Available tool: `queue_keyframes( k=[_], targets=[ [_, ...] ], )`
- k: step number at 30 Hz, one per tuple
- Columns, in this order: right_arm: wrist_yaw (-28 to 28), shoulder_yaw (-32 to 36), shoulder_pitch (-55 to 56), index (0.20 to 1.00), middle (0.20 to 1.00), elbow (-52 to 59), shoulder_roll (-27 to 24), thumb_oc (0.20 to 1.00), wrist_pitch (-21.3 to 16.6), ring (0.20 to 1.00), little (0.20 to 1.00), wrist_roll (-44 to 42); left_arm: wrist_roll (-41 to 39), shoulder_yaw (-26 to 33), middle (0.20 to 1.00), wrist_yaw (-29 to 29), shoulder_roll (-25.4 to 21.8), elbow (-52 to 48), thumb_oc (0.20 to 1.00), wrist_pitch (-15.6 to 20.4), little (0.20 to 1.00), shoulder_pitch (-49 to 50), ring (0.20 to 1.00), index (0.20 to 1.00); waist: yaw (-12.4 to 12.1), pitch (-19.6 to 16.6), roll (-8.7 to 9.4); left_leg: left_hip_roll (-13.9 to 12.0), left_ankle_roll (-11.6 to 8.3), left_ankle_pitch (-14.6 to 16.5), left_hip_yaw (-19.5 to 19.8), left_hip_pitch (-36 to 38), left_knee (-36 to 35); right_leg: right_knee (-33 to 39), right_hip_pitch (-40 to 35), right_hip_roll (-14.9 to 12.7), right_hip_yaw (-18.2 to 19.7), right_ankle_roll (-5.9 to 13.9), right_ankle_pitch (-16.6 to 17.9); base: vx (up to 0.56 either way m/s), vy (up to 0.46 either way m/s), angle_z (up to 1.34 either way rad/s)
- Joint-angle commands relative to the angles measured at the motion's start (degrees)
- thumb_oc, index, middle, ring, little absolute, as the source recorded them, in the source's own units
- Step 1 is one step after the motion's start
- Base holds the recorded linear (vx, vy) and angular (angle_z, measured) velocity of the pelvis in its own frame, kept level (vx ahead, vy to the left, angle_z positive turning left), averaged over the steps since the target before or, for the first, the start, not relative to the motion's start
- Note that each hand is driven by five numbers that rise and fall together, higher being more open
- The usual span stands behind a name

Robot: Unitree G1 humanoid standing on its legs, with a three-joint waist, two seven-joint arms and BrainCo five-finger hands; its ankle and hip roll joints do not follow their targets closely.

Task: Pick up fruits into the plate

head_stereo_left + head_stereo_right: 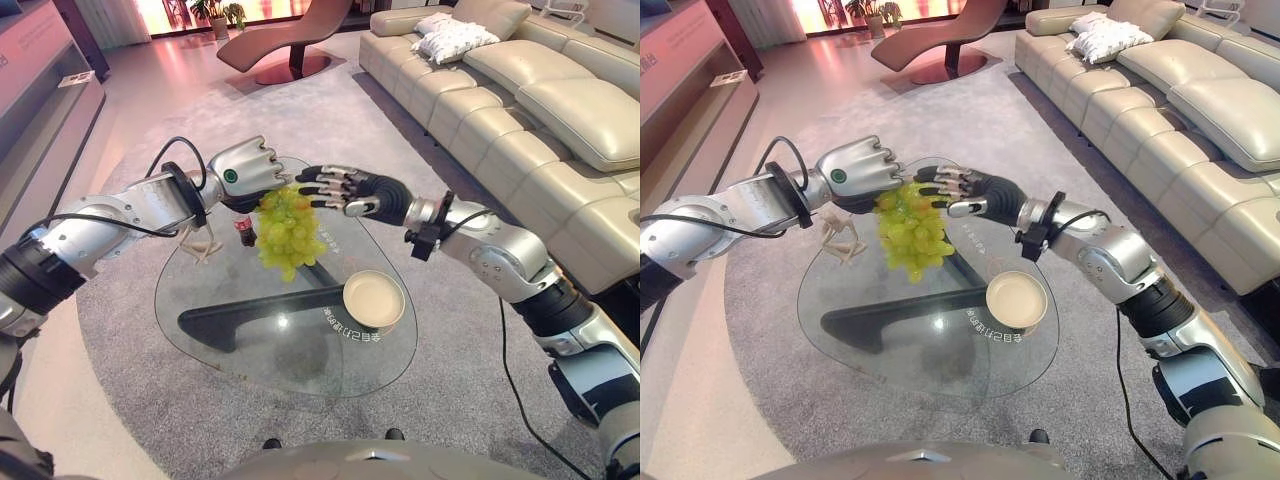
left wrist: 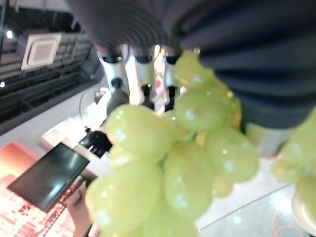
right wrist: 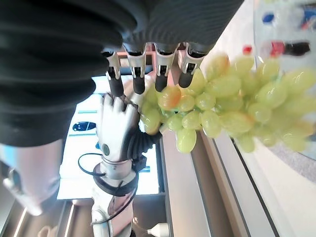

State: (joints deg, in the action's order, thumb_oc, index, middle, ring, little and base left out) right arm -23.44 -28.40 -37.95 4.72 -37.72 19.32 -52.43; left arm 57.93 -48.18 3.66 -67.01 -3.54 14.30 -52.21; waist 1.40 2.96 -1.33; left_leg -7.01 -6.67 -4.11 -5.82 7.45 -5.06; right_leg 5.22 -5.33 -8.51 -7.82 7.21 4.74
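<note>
Grey carpet (image 1: 120, 330), cream sofa (image 1: 520, 90), brown lounger (image 1: 290, 35)

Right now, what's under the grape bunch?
The grape bunch hangs from the left hand above the glass table. A small dark bottle stands beside it; the plate sits apart. The glass directly beneath is bare.

Glossy, smooth-skinned green grapes (image 1: 288, 235), waxy sheen on each. Clear glass table (image 1: 250, 345), reflective. Glazed cream plate (image 1: 373, 300), smooth. Brushed silver metal on left hand (image 1: 245, 168). Matt grey carpet (image 1: 120, 370), soft. Smooth beige leather sofa (image 1: 540, 110).
</note>
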Motion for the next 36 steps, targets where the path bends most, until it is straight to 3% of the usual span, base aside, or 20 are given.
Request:
queue_keyframes(
  k=[1, 7, 18, 20, 23, 25, 31, 36],
  targets=[
    [0.54, -1.66, -4.48, 1.000, 1.000, 3.13, 3.42, 1.000, -1.07, 1.000, 1.000, -5.57, -1.84, 0.95, 0.200, 5.14, 1.64, 0.22, 0.200, -4.35, 0.200, -9.62, 0.200, 0.200, -0.93, -0.85, 1.66, 2.00, 1.86, 6.36, 0.00, -1.89, 3.07, -3.15, -1.32, -0.81, -2.26, 1.07, -4.36, -0.01, 0.006, 0.04],
    [1.44, -3.88, -3.63, 1.000, 1.000, 4.17, 7.39, 1.000, 0.45, 1.000, 1.000, -6.19, -0.38, 0.87, 0.200, 5.01, 5.30, -2.16, 0.200, -7.57, 0.200, -9.92, 0.200, 0.200, -0.92, -0.94, 1.79, 1.92, 1.88, 6.55, 0.39, -1.94, 3.29, -3.51, -1.27, -0.81, -1.77, 1.05, -4.70, -0.01, -0.003, 0.03],
    [2.08, -5.48, -3.49, 1.000, 1.000, 7.17, 6.50, 1.000, 1.78, 1.000, 1.000, -7.57, 1.30, 1.60, 0.200, 2.45, 7.29, -6.28, 0.200, -12.00, 0.200, -12.00, 0.200, 0.200, -0.53, -0.92, 2.19, 2.03, 1.97, 6.76, 0.91, -1.86, 3.27, -4.03, -1.16, -0.63, -0.98, 0.99, -5.21, 0.00, 0.000, 0.00],
    [3.91, -5.10, -3.33, 1.000, 1.000, 7.25, 6.53, 1.000, -0.17, 1.000, 1.000, -6.52, 1.57, 2.11, 0.200, 0.76, 7.56, -7.31, 0.200, -12.10, 0.200, -11.73, 0.200, 0.200, -0.50, -0.98, 2.15, 2.02, 1.96, 6.80, 0.96, -1.80, 3.24, -3.92, -1.22, -0.66, -0.97, 1.02, -5.17, 0.00, 0.000, 0.00],
    [7.87, -3.13, -3.38, 1.000, 1.000, 6.84, 7.08, 1.000, -7.82, 1.000, 1.000, -1.62, 1.47, 2.51, 0.200, -1.49, 7.62, -7.81, 0.200, -11.92, 0.200, -11.01, 0.200, 0.200, -0.39, -0.96, 1.89, 1.94, 1.93, 6.83, 0.95, -1.70, 3.30, -3.80, -1.33, -0.73, -0.91, 1.13, -5.02, 0.00, 0.000, 0.00],
    [10.78, -1.14, -3.36, 1.000, 1.000, 6.66, 7.61, 1.000, -13.26, 1.000, 1.000, 6.39, 2.10, 3.43, 0.200, -2.85, 7.86, -7.56, 0.200, -11.34, 0.200, -9.65, 0.200, 0.200, -0.35, -1.00, 1.67, 2.02, 1.95, 6.98, 1.13, -1.75, 3.39, -3.76, -1.32, -0.69, -0.77, 1.17, -5.07, 0.00, 0.000, 0.00],
    [13.46, 2.57, -3.31, 1.000, 1.000, 8.17, 8.53, 1.000, -17.14, 1.000, 1.000, 12.22, 3.35, 6.04, 0.200, -8.00, 7.99, -7.74, 0.200, -10.23, 0.200, -6.46, 0.200, 0.200, -0.34, -0.86, 0.88, 2.48, 2.25, 7.19, 1.84, -1.98, 3.41, -4.02, -1.01, -0.37, -0.22, 1.04, -5.43, 0.00, 0.000, 0.00],
    [13.39, 5.39, -2.20, 1.000, 1.000, 9.58, 5.87, 1.000, -18.92, 1.000, 1.000, 12.45, 2.87, 8.07, 0.200, -6.90, 5.36, -5.88, 0.200, -8.47, 0.200, -4.61, 0.200, 0.200, -0.38, -0.78, 0.82, 2.42, 2.25, 7.01, 1.77, -2.08, 3.24, -3.90, -0.94, -0.23, -0.22, 0.93, -5.35, 0.00, 0.000, 0.00]
  ],
)
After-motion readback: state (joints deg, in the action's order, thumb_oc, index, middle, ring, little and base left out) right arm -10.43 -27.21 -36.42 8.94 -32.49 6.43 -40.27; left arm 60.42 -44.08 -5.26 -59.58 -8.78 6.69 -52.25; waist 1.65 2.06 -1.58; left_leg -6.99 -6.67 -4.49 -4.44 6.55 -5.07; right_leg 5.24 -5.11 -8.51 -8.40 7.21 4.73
